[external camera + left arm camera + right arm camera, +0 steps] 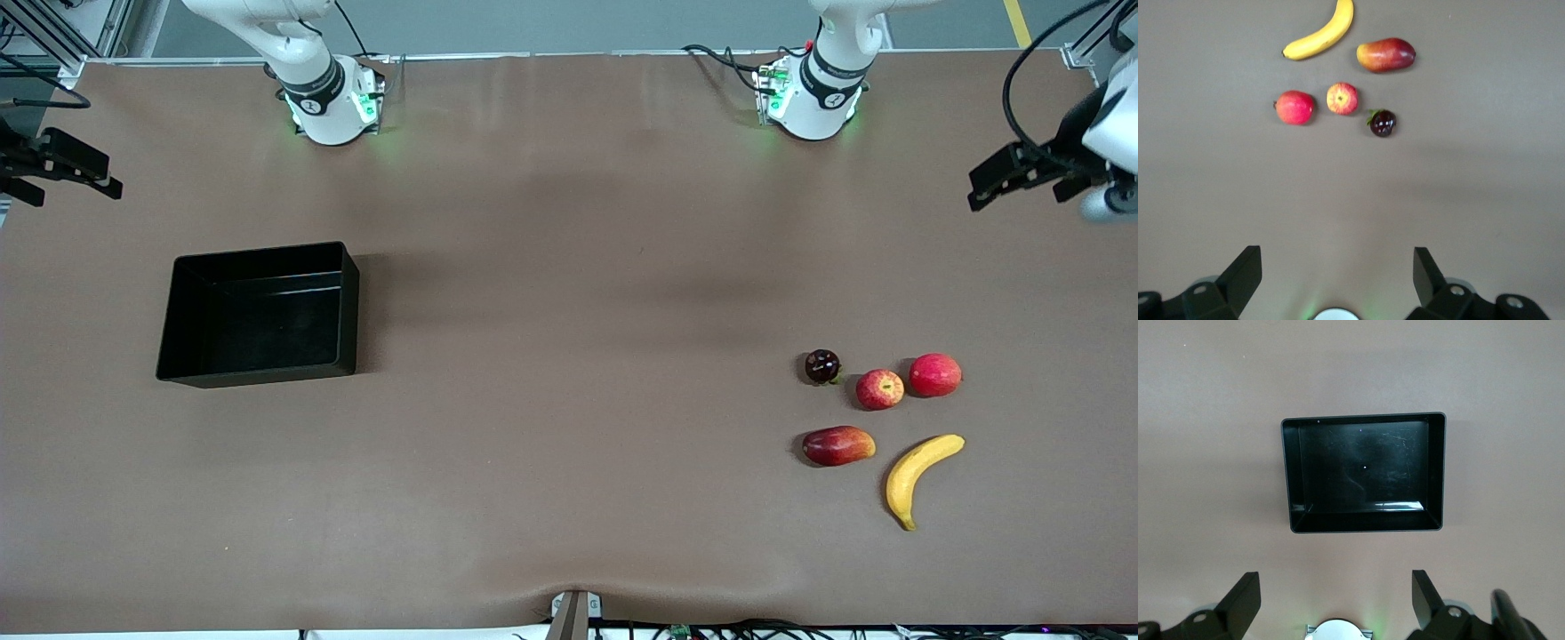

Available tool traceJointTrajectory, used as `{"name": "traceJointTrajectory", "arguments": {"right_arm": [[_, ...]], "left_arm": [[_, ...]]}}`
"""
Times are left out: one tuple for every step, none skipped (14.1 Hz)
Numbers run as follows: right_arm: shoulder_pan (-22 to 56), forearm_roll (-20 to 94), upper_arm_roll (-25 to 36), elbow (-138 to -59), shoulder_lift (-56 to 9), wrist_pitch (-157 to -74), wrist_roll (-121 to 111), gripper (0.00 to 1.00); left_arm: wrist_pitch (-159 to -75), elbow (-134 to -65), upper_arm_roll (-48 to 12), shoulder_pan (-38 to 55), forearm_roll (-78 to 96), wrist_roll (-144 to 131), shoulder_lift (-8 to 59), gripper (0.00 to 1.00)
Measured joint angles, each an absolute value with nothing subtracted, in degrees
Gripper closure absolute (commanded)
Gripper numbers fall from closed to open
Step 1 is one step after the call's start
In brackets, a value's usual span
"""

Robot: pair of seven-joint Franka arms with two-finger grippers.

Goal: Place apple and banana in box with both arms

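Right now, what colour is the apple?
Red with yellowish streaks on the apple; the left wrist view shows it best.

**Box at one end, fruit cluster at the other**

In the front view, the box (258, 314) sits in the frame's left half, toward the right arm's end of the table. The fruits cluster at lower right. The apple (879, 388) lies between a dark berry-like fruit (822, 365) and a larger round fruit (934, 374). Lower in the frame, nearer the camera, the mango-shaped fruit (837, 445) lies beside the banana (919, 476).
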State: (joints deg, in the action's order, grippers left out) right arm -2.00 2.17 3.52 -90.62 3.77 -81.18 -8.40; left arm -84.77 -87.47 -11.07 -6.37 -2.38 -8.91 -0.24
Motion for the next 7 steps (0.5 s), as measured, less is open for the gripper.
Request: {"name": "traceJointTrajectory", "arguments": {"right_arm": [[-2.2, 2.1, 3.7, -90.6, 3.2, -81.2, -8.4, 0.00], [-2.5, 2.0, 3.8, -90.6, 2.3, -81.3, -8.4, 0.00], [-2.7, 1.8, 4.0, -90.6, 1.2, -81.5, -8.4, 0.00], [-2.9, 1.3, 4.1, -90.6, 0.0, -81.7, -8.4, 0.00], [-3.2, 0.5, 4.2, -90.6, -1.1, -81.9, -8.4, 0.00], [-3.5, -0.2, 4.2, -90.6, -2.3, -82.0, -8.4, 0.00], [-4.0, -0.7, 4.4, -90.7, -3.5, -82.1, -8.4, 0.00]], "left_arm": [[-87.0, -88.2, -11.0, -6.4, -3.3, -8.9, 0.8, 0.00], [-89.9, -89.5, -11.0, -6.4, -4.1, -8.9, 1.8, 0.00], [-93.1, -91.0, -11.1, -6.4, -4.4, -8.9, 2.7, 0.00], [-96.5, -92.7, -11.0, -6.4, -4.6, -8.9, 3.6, 0.00], [-100.1, -94.5, -11.0, -6.5, -4.7, -8.9, 4.9, 0.00], [-103.8, -96.1, -10.9, -6.6, -4.8, -8.9, 6.6, 0.00], [-107.6, -97.6, -10.9, -6.9, -4.9, -8.9, 8.4, 0.00]]}}
